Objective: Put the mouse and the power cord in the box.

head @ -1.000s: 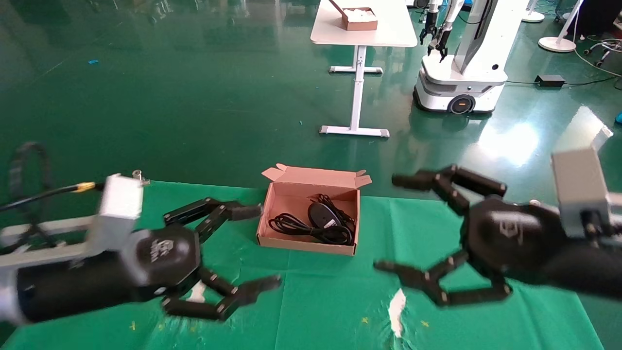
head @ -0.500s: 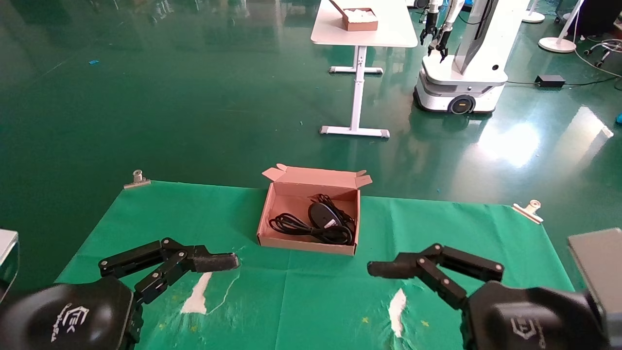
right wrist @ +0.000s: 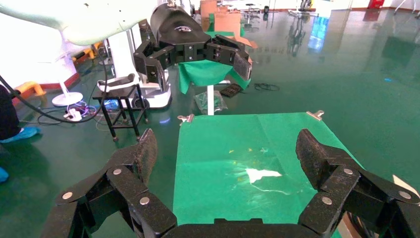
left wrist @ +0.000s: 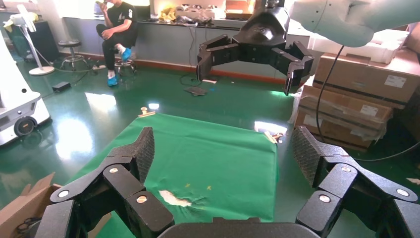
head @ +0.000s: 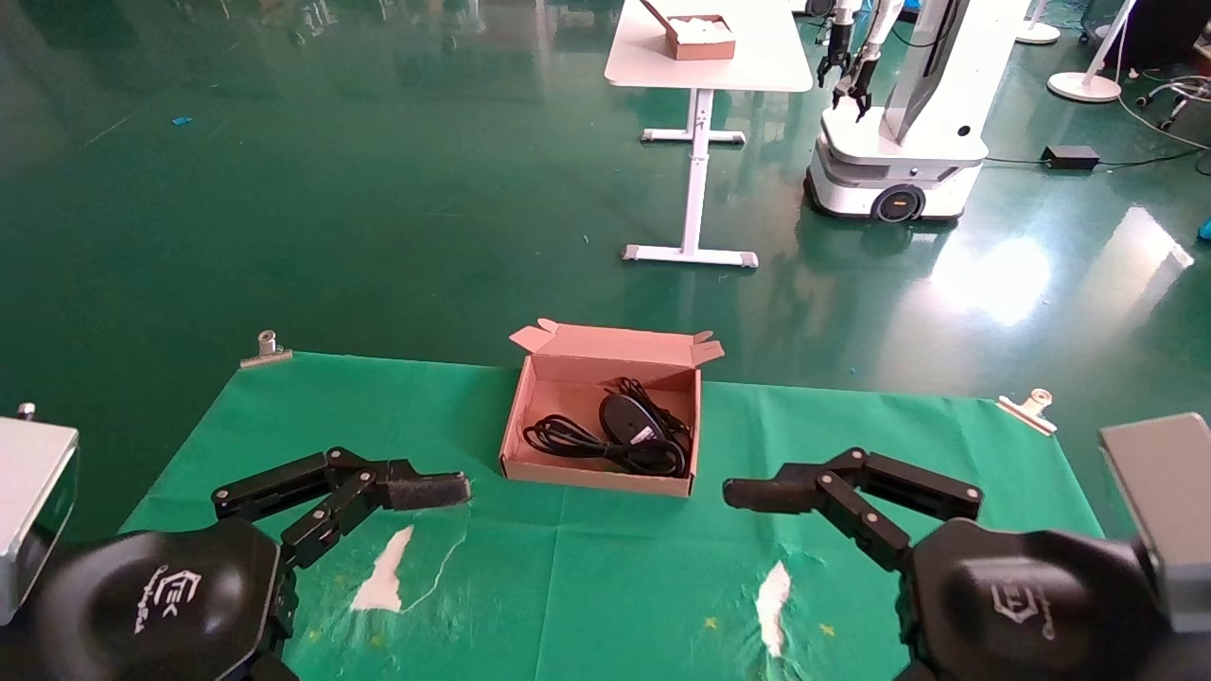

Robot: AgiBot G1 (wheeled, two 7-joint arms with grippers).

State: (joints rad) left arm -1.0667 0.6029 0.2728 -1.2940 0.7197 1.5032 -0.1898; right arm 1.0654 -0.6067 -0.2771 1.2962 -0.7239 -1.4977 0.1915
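Observation:
The pinkish-brown box (head: 591, 478) stands open at the far middle of the green cloth. Inside it lie the black oval mouse (head: 624, 418) with its pale label up and the coiled black power cord (head: 568, 440) beside it. My left gripper (left wrist: 224, 148) hovers open and empty over the near left of the cloth, with one finger (head: 416, 492) reaching toward the box's left corner. My right gripper (right wrist: 228, 151) is open and empty at the near right, one finger (head: 785, 492) stretched toward the box's right side. Neither gripper touches the box.
The green cloth (head: 605, 586) has two white tears (head: 383, 572) (head: 773, 594) and metal clips (head: 267, 348) (head: 1029, 407) at its far corners. Beyond, on the green floor, stand a white table with a small brown box (head: 700, 38) and another robot (head: 899, 142).
Both arms have pulled back from beside the box to the near edge of the table, staying open. The box and its contents have not moved.

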